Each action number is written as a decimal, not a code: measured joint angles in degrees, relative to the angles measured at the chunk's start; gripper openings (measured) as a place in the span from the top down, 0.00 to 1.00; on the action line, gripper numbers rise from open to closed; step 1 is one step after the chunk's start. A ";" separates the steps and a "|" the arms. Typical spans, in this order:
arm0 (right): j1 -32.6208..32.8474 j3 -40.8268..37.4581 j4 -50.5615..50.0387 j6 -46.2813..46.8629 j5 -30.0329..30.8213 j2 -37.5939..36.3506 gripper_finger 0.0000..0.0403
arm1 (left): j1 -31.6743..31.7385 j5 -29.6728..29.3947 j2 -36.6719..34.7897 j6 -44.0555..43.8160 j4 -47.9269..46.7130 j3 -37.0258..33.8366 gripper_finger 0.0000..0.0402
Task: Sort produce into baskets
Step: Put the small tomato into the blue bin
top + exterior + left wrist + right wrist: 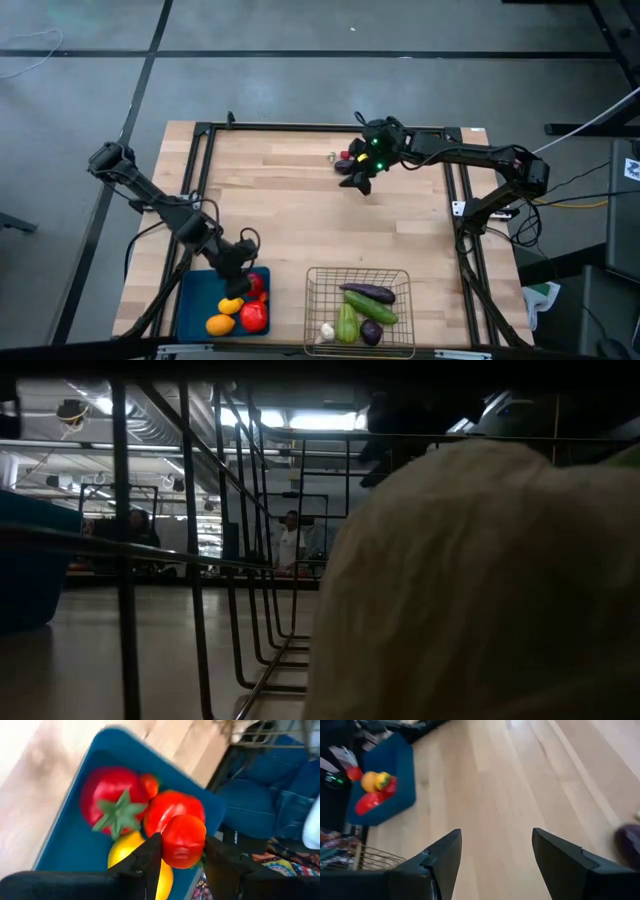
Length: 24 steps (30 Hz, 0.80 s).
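My left gripper hangs over the blue tray, shut on a small red tomato. In the tray lie an orange, a lemon and red produce. The wire basket to the tray's right holds purple eggplants, green vegetables and a white garlic. My right gripper stands open at the table's far middle, nothing between its fingers. A purple eggplant and a small red piece lie on the wood just left of it. My left gripper pinches the small tomato by its two opposite sides between its two fingers. The fingers slant down from above the tray. The tomato is lifted clear, over the red produce and the lemon in the tray.
Bare wood fills the table's middle between the far produce and the two baskets. Black frame rails run along the table's left, right and far edges. A person stands in the room beyond the table.
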 joint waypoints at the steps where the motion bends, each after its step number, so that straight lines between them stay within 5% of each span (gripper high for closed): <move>1: 0.00 0.00 -0.80 -0.36 0.54 0.02 0.40 | -0.45 0.01 0.00 -1.25 -0.64 0.00 0.69; 11: 0.00 0.00 -4.65 -2.96 7.09 0.01 0.40 | -4.28 1.64 0.00 -12.33 -6.75 -0.43 0.69; 24: 0.00 -0.01 -11.67 -5.76 13.43 0.00 0.40 | -3.64 7.61 0.04 -12.74 -7.97 -4.17 0.69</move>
